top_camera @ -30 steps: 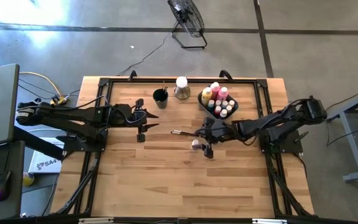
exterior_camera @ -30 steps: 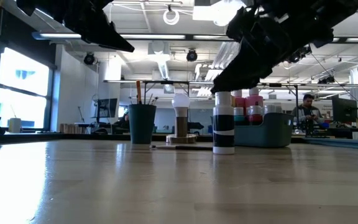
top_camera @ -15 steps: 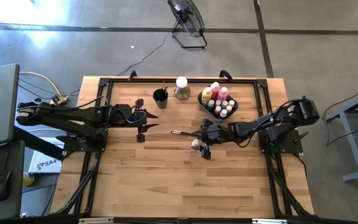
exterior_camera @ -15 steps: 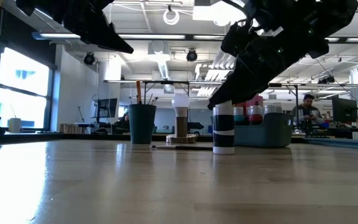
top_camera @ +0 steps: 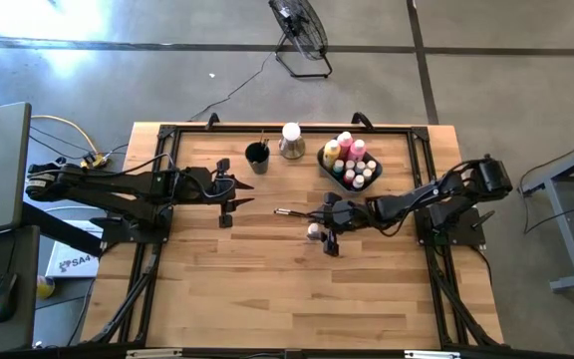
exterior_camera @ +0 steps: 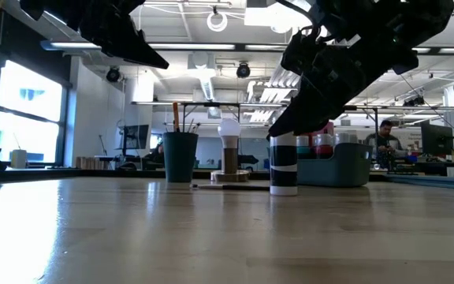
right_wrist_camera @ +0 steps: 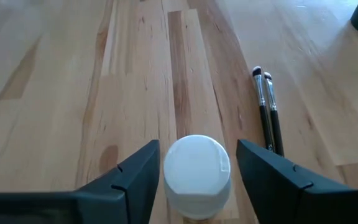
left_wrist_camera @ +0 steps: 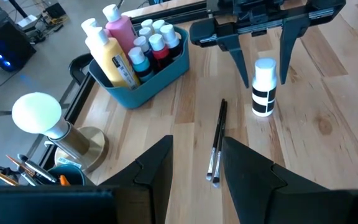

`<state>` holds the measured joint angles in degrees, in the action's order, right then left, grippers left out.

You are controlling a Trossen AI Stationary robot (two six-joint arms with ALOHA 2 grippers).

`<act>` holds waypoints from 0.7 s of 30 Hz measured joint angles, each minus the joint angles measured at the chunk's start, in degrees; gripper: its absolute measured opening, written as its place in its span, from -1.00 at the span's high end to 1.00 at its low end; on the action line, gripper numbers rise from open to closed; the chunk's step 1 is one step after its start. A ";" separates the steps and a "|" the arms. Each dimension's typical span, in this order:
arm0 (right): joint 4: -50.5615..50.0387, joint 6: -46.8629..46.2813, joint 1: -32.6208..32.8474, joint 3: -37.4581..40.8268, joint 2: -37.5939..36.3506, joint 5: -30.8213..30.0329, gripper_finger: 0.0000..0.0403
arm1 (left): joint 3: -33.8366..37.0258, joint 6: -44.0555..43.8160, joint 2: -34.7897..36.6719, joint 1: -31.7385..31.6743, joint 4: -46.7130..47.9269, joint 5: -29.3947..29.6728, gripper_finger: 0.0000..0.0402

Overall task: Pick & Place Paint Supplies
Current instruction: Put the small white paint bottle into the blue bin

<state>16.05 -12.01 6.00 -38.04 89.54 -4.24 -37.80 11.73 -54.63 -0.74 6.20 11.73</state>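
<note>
Wooden tabletop (top_camera: 267, 289): right end effector (right_wrist_camera: 194, 165) apart, straddling white-capped pot (right_wrist_camera: 197, 174) for gripping; left end effector (top_camera: 229, 198) idle, nine o'clock, partly apart.

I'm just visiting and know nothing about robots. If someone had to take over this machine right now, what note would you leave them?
Right gripper: open, fingers either side of the white-capped bottle standing mid-table, not yet gripping.
Left gripper: empty, fingers apart, waiting above the table's left half.
Done: pink, yellow and small capped bottles already stand in the blue bin.
Left: that bottle, and the two brushes lying beside it on the table.
</note>
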 joint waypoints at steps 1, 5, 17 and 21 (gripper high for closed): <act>0.02 0.00 0.00 0.00 0.00 0.01 0.00 | 0.00 0.00 0.00 0.00 0.00 -0.01 0.33; 0.00 0.00 0.00 0.00 0.00 0.14 0.11 | 0.00 0.00 0.00 0.00 0.00 -0.02 0.33; 0.24 0.02 -0.02 -0.04 -0.02 0.12 0.40 | 0.00 0.00 0.00 0.00 -0.02 -0.04 0.33; 0.21 0.01 -0.02 -0.04 -0.03 0.14 0.41 | 0.00 0.00 0.00 -0.01 -0.02 -0.04 0.33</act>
<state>16.26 -12.00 5.98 -38.09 89.50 -4.10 -37.80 11.73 -54.63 -0.75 6.17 11.68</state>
